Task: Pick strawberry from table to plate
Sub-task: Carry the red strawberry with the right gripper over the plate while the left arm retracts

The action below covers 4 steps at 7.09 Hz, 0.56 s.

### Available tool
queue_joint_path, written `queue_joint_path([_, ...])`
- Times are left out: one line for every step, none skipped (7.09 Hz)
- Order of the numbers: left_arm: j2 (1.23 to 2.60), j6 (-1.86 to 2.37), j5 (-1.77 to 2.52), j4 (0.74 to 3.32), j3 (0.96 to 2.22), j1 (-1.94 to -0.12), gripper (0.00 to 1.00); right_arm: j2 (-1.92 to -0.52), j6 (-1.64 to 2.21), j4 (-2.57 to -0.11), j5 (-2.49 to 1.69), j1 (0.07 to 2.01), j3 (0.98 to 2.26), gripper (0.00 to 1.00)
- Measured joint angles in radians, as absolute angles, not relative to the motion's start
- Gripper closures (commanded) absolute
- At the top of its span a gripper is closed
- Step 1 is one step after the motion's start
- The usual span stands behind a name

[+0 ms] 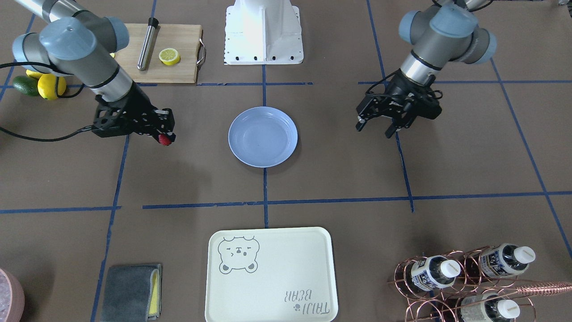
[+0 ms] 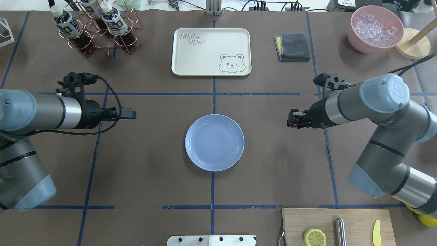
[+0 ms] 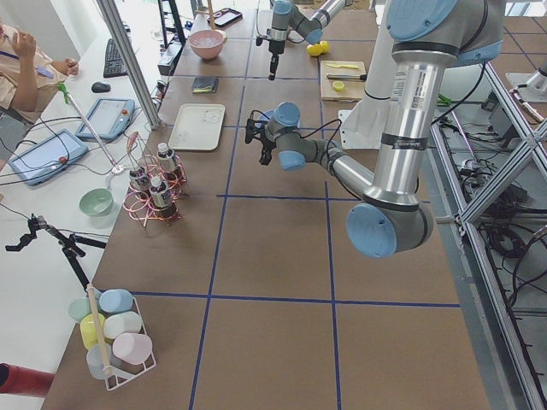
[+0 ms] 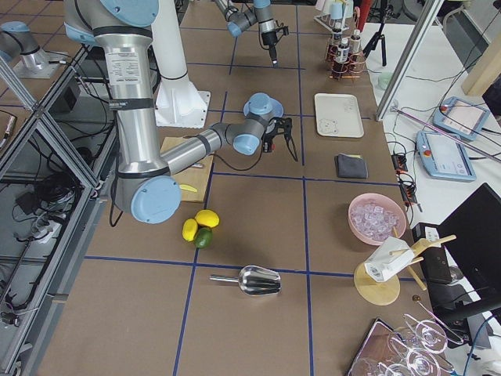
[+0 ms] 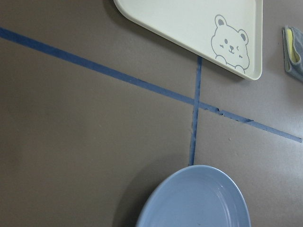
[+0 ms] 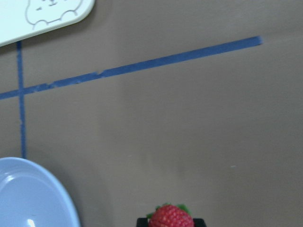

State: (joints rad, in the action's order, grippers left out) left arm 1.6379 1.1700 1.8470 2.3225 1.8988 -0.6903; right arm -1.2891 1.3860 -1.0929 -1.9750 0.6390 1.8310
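Where the front-facing camera looks down, the right gripper (image 1: 164, 135) pinches the strawberry (image 1: 165, 140) clear of the table (image 1: 339, 179), at nine o'clock of the plate (image 1: 262, 137) and apart from it. The left gripper (image 1: 374, 129), at three o'clock of the plate, hangs with fingers spread. Overhead view: a red speck shows at the right gripper's tip, at three o'clock of the plate. Right wrist view: strawberry clamped at six o'clock, plate rim at eight o'clock
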Motion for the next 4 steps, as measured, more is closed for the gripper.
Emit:
queue_joint_path([1.531,1.052,1.852,2.331,1.952,-0.738,0.00,-1.185,1.454,-1.197,-1.904,0.572,1.828,1.00])
queue_joint_path([1.444,0.944,1.867,2.352,1.981,-0.799,0.00,-1.090,1.497,-1.300,-1.834,0.512,1.819,1.00])
queue_joint_path([1.376,0.865,1.906,2.382,1.988,-0.863,0.00,-1.014,1.517,-1.373,-1.795,0.477,1.796,1.00])
queue_joint_path([1.328,0.831,1.952,2.406,1.985,-0.910,0.00,-0.952,1.542,-1.407,-1.778,0.458,1.745,1.00])
